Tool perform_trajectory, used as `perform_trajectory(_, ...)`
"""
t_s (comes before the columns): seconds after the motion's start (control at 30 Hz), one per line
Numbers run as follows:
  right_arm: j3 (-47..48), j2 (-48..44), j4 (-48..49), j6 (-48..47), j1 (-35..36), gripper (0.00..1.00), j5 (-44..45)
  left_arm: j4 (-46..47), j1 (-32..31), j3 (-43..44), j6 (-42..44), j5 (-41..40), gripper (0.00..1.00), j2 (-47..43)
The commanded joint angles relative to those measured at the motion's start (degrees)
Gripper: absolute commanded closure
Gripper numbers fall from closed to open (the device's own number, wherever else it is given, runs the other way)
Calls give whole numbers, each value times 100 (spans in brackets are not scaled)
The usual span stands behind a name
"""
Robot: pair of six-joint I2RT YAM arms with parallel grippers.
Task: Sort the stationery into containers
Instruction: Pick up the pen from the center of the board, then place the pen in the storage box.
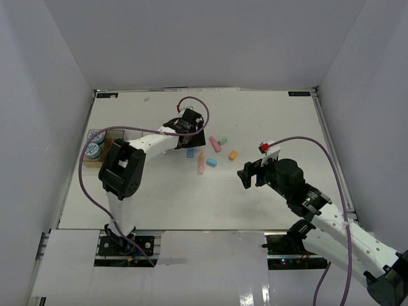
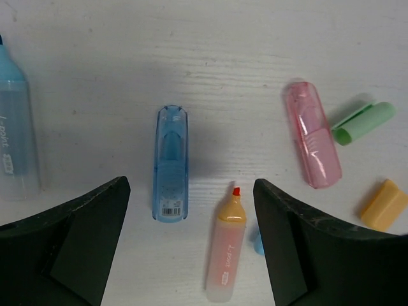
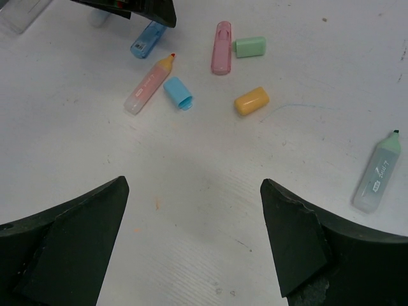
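White desk [image 1: 255, 197] with loose stationery [image 1: 215, 145], none held.
Left gripper [image 2: 191, 188], wide open, hangs over a clear blue case [image 2: 170, 162] and an uncapped pink highlighter [image 2: 226, 255]; right gripper [image 3: 194, 185], equally wide and empty, hangs apart; a green cap [image 2: 363, 122] lies nearby.

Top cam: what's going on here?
Stationery sorting. The left arm hovers with its jaws open over a clear blue piece lying on the table, beside an uncapped pink highlighter. The right arm hangs back, jaws open and empty. A pink piece, a green cap, an orange cap and a mint highlighter lie loose. Nothing is held.
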Motion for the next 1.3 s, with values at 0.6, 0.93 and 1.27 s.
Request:
perform_trajectory(0.6,-152,-573,-326,193,10,10,98,177,39,-200,-186,-154,56,433)
perform_trajectory(0.93,-170,-608,-317,149,18,10,62,-165,56,-227,103,-451,68,-164)
perform_trajectory(1.27,-187,-635,-264,26,10,10,-34,-562,1643,-780,1281,-752,66,-1781)
